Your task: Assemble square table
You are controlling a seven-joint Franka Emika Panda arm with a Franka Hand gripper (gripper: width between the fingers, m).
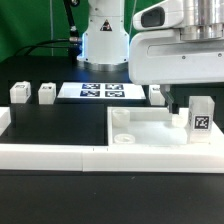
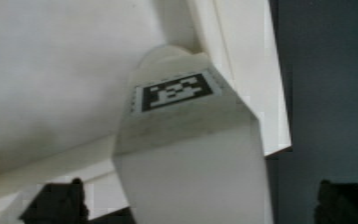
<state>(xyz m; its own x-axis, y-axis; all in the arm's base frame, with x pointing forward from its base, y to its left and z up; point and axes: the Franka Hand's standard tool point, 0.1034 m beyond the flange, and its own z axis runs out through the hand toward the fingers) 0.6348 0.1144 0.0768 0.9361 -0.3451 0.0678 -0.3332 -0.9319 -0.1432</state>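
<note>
The white square tabletop [image 1: 150, 130] lies flat at the exterior view's right, with round sockets [image 1: 122, 118] at its corners. One white leg [image 1: 200, 118] with a black-and-white tag stands upright on the tabletop's right end. My gripper [image 1: 185, 103] hangs just above and behind that leg, open. In the wrist view the same leg [image 2: 179, 150] runs between my two dark fingertips [image 2: 60, 200], which stand well apart on either side without touching it. Its tag [image 2: 176, 92] faces the camera, over the tabletop [image 2: 69, 70]. Two more legs [image 1: 18, 93] [image 1: 46, 93] stand at the left.
The marker board [image 1: 100, 91] lies flat behind, in front of the robot base [image 1: 105, 40]. A long low white border rail [image 1: 60, 155] runs along the front and up the left side. Another small white piece [image 1: 157, 95] stands under the hand.
</note>
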